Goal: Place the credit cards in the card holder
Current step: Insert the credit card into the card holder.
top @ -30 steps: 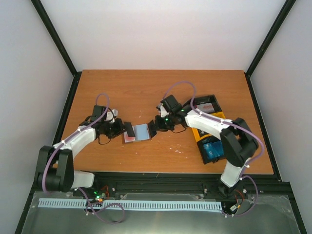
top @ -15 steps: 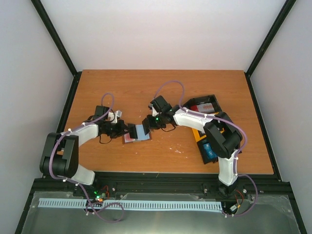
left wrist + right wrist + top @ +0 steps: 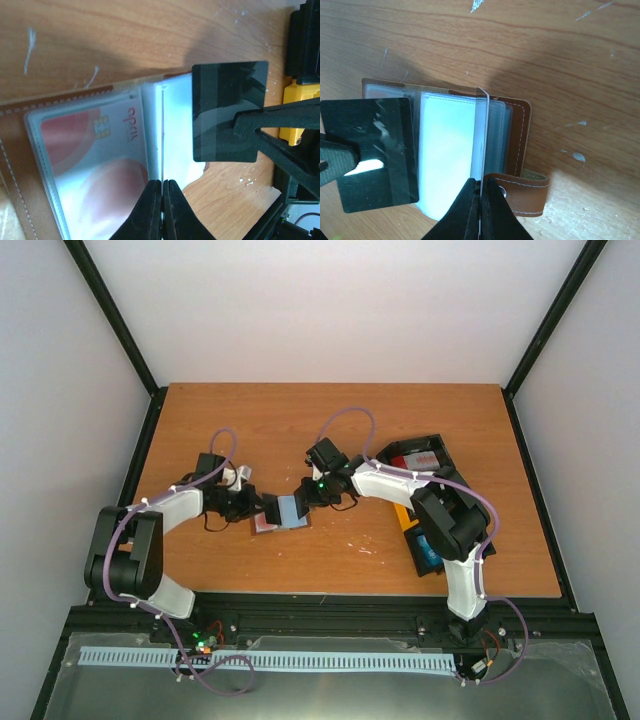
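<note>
The brown card holder (image 3: 285, 519) lies open on the table, its cover (image 3: 15, 165) (image 3: 518, 125) spread flat and its clear sleeves fanned up. A red and white credit card (image 3: 90, 150) sits in a left sleeve. My left gripper (image 3: 264, 508) (image 3: 162, 182) is shut on a dark credit card (image 3: 365, 130), edge-on in its own view, over the holder's left side. My right gripper (image 3: 307, 494) (image 3: 480, 182) is shut on another dark credit card (image 3: 225, 100), edge-on in its own view, standing among the right sleeves. A white page stands between the two cards.
A black and yellow tray (image 3: 402, 512) (image 3: 297, 115) lies right of the holder, with a red and white card (image 3: 421, 456) and a blue card (image 3: 433, 545) in it. The holder's clasp strap (image 3: 525, 192) sticks out beside my right fingers.
Both grippers have closed in on the holder. The right one moved left and down with its card, and the left arm edged right. Both stayed shut.
</note>
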Robot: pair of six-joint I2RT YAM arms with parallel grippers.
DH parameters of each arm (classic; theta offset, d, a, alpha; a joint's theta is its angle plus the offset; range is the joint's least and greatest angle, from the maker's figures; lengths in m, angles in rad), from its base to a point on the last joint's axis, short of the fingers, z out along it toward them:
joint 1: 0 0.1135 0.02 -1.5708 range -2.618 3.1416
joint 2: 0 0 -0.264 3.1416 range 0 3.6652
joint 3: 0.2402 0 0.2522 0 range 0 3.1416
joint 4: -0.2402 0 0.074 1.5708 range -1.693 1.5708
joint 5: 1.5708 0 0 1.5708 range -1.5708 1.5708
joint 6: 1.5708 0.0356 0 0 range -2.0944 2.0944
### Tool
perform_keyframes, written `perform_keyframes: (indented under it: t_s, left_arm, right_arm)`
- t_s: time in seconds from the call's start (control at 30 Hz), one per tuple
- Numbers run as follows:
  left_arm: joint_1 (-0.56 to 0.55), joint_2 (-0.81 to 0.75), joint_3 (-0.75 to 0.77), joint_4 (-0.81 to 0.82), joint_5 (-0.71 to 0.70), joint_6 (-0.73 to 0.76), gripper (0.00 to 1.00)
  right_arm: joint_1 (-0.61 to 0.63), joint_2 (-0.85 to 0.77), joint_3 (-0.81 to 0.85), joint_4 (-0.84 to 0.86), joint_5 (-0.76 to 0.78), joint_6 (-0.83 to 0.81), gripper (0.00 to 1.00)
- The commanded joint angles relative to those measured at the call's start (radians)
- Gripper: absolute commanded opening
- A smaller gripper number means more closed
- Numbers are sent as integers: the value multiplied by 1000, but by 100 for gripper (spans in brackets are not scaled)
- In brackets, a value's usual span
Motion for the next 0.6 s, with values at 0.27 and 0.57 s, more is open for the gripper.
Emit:
perform_keyframes:
  t_s: [0.27,0.57]
  left_arm:
    - [9,46,74,-59,32,78,1]
    - [9,87,6,68,66,-20,1]
  right_arm:
    - [6,32,-7,-40,46,-4,3]
    - [6,30,-15,-38,36,-3,3]
